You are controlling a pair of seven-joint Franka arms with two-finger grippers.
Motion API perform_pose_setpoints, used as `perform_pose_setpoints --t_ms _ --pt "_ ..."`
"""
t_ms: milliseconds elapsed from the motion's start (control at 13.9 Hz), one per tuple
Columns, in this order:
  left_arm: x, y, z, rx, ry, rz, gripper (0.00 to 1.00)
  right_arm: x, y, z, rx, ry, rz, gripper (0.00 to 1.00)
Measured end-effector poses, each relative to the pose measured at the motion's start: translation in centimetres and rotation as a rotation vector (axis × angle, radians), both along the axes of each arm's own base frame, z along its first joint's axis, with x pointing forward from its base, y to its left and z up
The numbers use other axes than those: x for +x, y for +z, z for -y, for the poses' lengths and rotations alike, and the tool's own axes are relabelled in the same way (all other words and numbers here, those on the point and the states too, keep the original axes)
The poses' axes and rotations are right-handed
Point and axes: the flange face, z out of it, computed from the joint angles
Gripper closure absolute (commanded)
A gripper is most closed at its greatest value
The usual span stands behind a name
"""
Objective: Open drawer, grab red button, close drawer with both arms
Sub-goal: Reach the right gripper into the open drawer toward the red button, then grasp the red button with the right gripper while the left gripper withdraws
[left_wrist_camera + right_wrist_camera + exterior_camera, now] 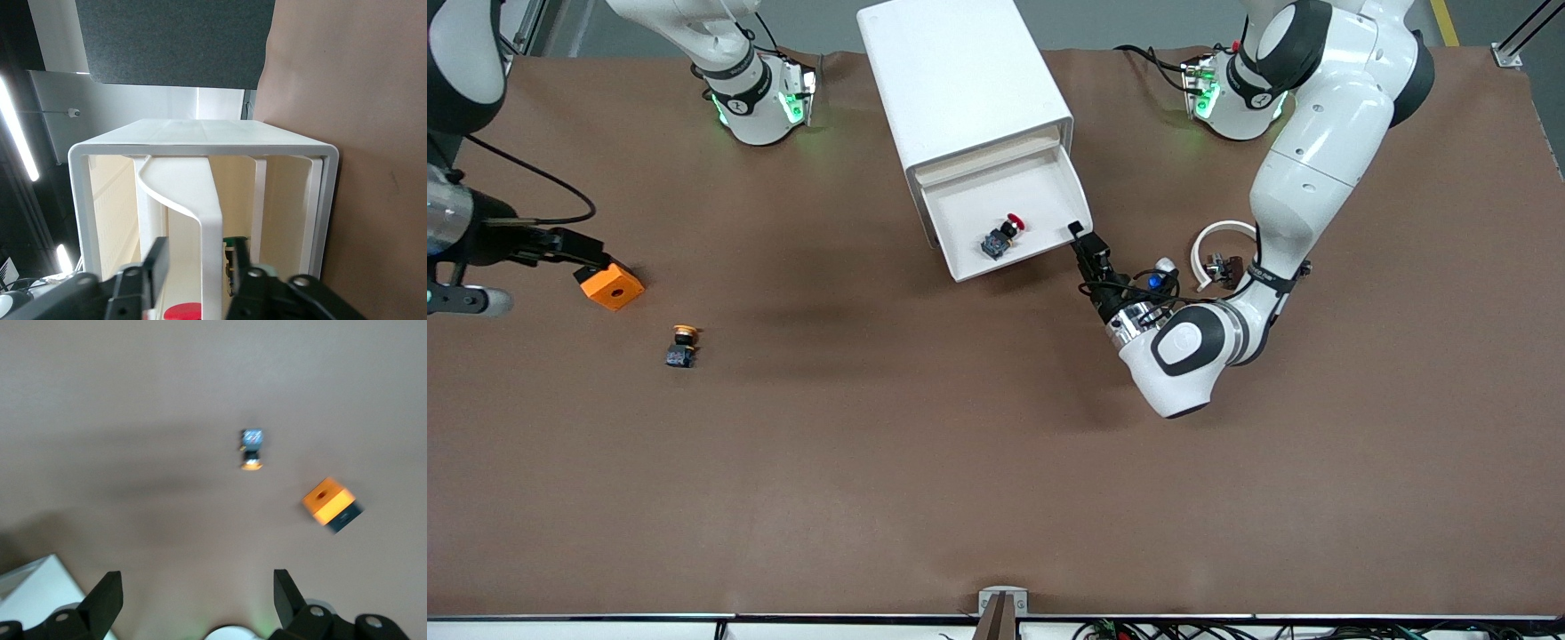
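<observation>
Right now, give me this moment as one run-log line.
drawer: open | button: in drawer | left gripper: open, straddling drawer's front edge | right gripper: open, moving

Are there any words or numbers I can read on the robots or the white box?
None can be read.
Small dark marks on the two white robot arm bases: too small to read.
Tall white cabinet, red-capped button, orange cube: no writing shows.
</observation>
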Motion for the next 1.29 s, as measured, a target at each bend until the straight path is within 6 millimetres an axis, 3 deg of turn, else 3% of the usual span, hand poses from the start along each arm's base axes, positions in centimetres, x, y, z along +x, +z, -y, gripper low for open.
perform_pose_setpoints --t_ms 216,575,791,1079,1295 --pt "0.1 0.0 -0.1 0.0 0.003 0.0 0.0 -1.2 0.5 -7.8 0.031 -0.201 -0.059 0.0" --pt "0.8 0.7 -0.3 -0.013 0.01 0.021 0.0 -3.4 0.7 -18.6 -0.018 -0.33 -0.035 0.0" --pt "2.0 2.9 -0.7 -0.091 -0.014 0.114 0.0 -6.4 0.2 -27.7 -0.037 -0.437 0.004 0.0" --pt "2.7 7.7 -1.2 -0.235 -0.13 0.322 0.0 -11.2 -3.5 -39.0 -0.058 -0.531 0.028 0.0" --pt "3.0 11.6 -1.7 -0.344 -0.231 0.473 0.0 -13.3 -7.6 -44.3 -0.074 -0.555 0.038 0.0"
